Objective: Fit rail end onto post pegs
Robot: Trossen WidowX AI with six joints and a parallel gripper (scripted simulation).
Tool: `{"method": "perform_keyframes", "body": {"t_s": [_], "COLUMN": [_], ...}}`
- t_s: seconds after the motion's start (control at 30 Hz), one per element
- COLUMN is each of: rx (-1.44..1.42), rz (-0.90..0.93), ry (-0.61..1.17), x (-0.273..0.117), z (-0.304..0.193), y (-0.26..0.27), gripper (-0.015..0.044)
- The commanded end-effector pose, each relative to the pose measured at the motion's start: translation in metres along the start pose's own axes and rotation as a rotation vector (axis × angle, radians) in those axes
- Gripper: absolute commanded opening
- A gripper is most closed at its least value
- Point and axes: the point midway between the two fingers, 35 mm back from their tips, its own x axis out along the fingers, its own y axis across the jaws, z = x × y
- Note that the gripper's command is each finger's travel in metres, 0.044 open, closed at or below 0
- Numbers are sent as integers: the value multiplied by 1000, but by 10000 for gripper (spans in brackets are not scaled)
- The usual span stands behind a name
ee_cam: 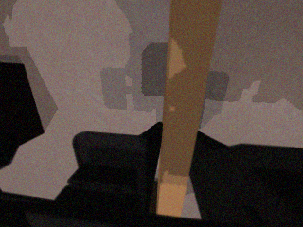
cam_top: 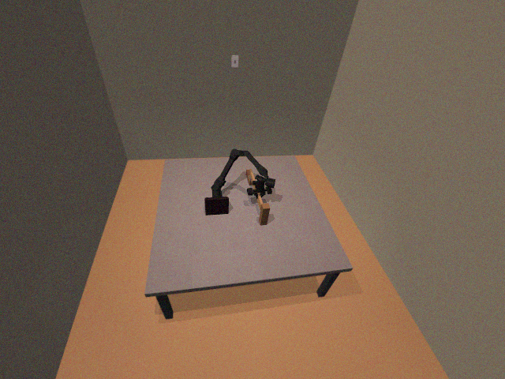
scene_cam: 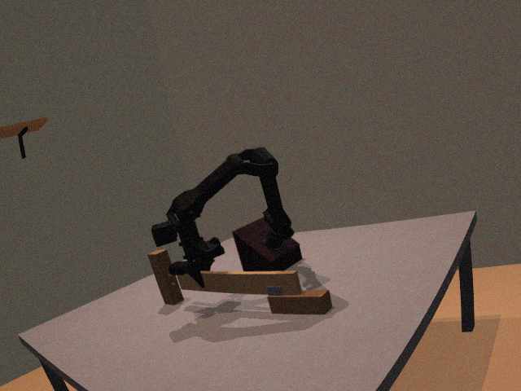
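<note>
The wooden rail (cam_top: 259,200) (scene_cam: 248,283) (ee_cam: 191,43) is held off the table and looks nearly level in the exterior view. Its far end lies at the grey-blue bracket (scene_cam: 274,291) on the low footboard block (cam_top: 248,176) (scene_cam: 300,305). My gripper (cam_top: 259,193) (scene_cam: 202,278) (ee_cam: 170,127) is shut on the rail near its post end, pointing down. The upright post (cam_top: 263,215) (scene_cam: 161,269) stands just beyond that end. A narrow gap seems to show between them, with a small light spot, perhaps a peg (scene_cam: 172,283), on the post. The holes are hidden.
The arm's dark base block (cam_top: 216,205) (scene_cam: 267,250) stands on the table (cam_top: 245,253) (scene_cam: 378,269) to one side of the rail. The arm arches over to the rail. A wall shelf (scene_cam: 20,128) is far off at the left in the exterior view.
</note>
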Motion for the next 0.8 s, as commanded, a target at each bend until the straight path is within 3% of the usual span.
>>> {"method": "perform_keyframes", "body": {"t_s": [0.0,0.77], "rx": [-4,-4], "rz": [-8,-8], "ry": [5,5], "x": [-2,-1], "z": [-2,-9], "y": [-3,-3], "gripper": [0,0]}}
